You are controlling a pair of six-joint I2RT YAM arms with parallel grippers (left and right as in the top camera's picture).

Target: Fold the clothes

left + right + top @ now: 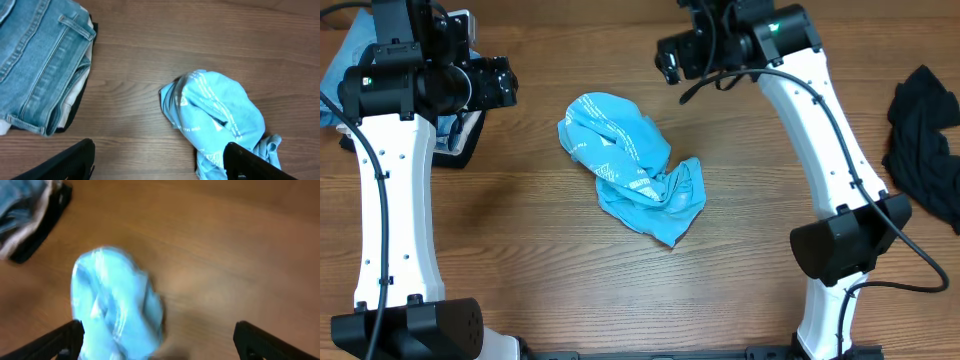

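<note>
One T-shirt (632,165) is lying crumpled: soft, light, floppy, so pinching a loose hem corner is looking best imo. Both are gaping, empty: left gripper (160,165), right gripper (157,341).

Soft matt cloth T-shirt (620,160); smooth wood-grain table (520,260); coarse stitched denim jeans (40,60).

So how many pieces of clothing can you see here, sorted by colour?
Sky-blue T-shirt: 1
Denim jeans: 1
Black heap: 1
Pale layer under the jeans: 1
Black layer beneath that: 1
Total: 5, if each layer is one garment
</note>
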